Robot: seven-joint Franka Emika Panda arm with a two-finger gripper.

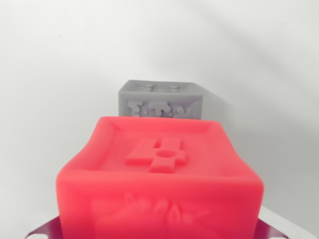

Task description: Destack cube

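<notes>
Red cube [159,184] filled the lower half of the wrist view, very close to the camera. Its top face was recessed inside a raised rim and carried a raised numeral 4 [158,155] with a small round hole in it. The near side face showed embossed relief shapes, too blurred to make out. Edges looked slightly bowed, corners rounded.

Grey cube [160,100] sat behind the red one, further from the camera, partly hidden by the red cube's far rim. Its top had a few small raised bumps, its front face some raised relief figures, unreadable. It rested on the white surface [55,74] and cast a soft shadow to the wrist view's right. The two cubes looked apart rather than stacked, red in front, grey behind; whether they touched could not be told.

Whether the red cube rested on the surface or was lifted could not be told from this view.

Thin metallic bits of the pincer [159,230] showed at the bottom corners, one at the wrist view's left and one at the right, on either side of the red cube's base. Fingertips were hidden, so whether it was clamping the cube or spread wide could not be told.
</notes>
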